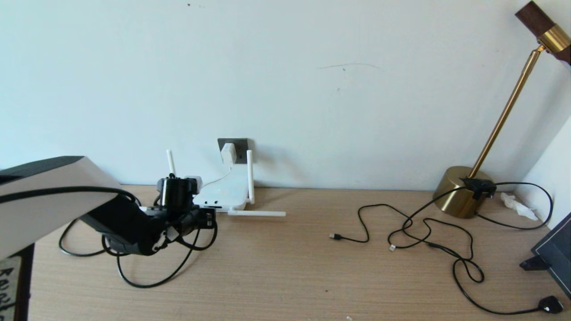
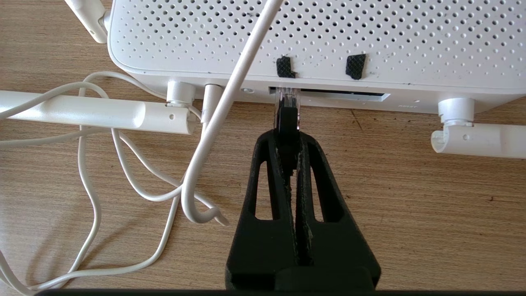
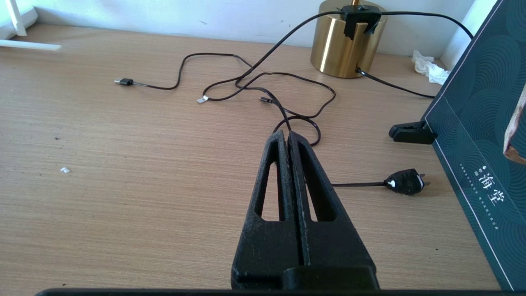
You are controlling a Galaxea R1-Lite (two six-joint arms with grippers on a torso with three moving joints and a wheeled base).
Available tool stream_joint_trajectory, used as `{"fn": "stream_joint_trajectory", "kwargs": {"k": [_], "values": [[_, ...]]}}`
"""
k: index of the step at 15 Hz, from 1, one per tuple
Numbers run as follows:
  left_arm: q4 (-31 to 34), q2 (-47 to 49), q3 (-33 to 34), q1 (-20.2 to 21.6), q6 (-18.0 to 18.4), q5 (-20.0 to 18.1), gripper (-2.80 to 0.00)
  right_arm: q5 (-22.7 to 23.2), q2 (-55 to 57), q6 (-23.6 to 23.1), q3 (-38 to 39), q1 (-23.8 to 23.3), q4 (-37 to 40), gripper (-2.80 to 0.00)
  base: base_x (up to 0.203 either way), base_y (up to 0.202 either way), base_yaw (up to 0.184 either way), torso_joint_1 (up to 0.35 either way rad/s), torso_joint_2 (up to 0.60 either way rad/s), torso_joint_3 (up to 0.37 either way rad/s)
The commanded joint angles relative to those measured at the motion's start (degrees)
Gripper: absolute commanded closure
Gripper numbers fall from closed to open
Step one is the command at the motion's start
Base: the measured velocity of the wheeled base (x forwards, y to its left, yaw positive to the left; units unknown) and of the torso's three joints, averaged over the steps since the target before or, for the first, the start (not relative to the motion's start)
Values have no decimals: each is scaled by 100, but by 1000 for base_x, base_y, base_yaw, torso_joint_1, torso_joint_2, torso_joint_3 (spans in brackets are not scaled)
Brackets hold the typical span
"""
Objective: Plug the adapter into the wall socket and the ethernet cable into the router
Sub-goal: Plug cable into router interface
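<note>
**Cable at the router port, adapter in the wall**

The left gripper (image 2: 287,135) sits low over the desk (image 1: 285,267) right in front of the router (image 1: 225,196), its fingers clamped tight on the black boot of the ethernet cable (image 2: 286,123). The cable's clear clip tip is at the mouth of the dark port slot on the router's edge — how far in it goes cannot be told. The rest of the black cable loops loosely on the desk under and behind the left arm.

The router lies flat against the wall, two antennas standing up, others lying along the desk. Just above it the white adapter (image 1: 228,154) sits plugged into the grey wall socket (image 1: 241,145), and its thin white cord (image 2: 123,172) runs down to the router and curls on the wood beside the gripper.

The right gripper (image 3: 286,137) hangs well apart on the right side of the desk — fingers pressed together, holding nothing. Near it lie thin black cables (image 3: 263,82), a black plug (image 3: 404,181), a brass lamp (image 1: 461,191) and a dark box (image 3: 481,123).
</note>
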Motion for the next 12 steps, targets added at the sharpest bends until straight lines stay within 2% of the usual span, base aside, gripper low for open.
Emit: {"fn": "stream_joint_trajectory", "kwargs": {"k": [1,12], "values": [[-38,-22,-9,2,-2,9,0,3,6,-4,0,-4,-3,0,0,0,0,0,0,0],[-21,-14,-62,-7,-2,9,0,3,6,-4,0,4,-3,0,0,0,0,0,0,0]]}}
